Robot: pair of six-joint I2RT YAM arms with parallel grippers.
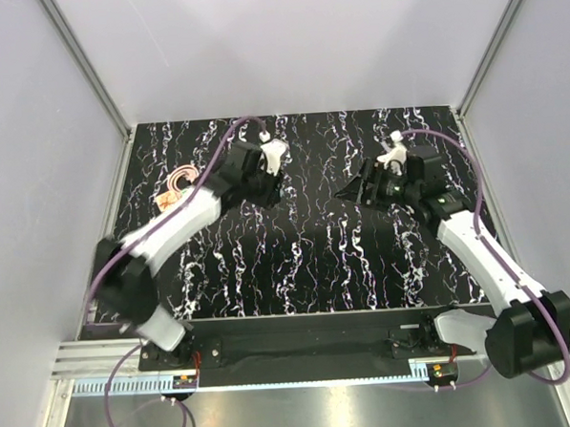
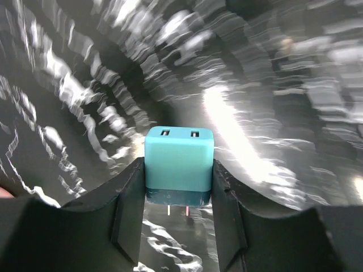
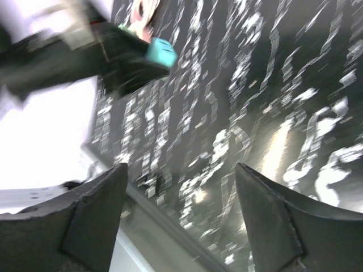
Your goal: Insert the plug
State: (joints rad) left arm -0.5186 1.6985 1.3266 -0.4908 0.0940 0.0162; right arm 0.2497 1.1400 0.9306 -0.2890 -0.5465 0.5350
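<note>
The plug (image 2: 178, 161) is a small teal cube with two slots on its far face and two thin prongs under its darker base. My left gripper (image 2: 178, 167) is shut on it, a black finger pressed against each side, and it hangs above the black marbled mat. In the right wrist view the plug (image 3: 160, 52) shows at the upper left, at the tip of the left gripper's dark fingers (image 3: 122, 65). My right gripper (image 3: 181, 167) is open with only the mat between its fingers. From above, the left gripper (image 1: 272, 193) and right gripper (image 1: 349, 189) face each other over the mat's far half.
The black white-veined mat (image 1: 307, 260) covers the table between pale enclosure walls. A small orange and white object (image 1: 176, 189) lies near the mat's left edge. A purple cable runs along each arm. A metal rail (image 1: 303, 375) runs along the near edge by the arm bases.
</note>
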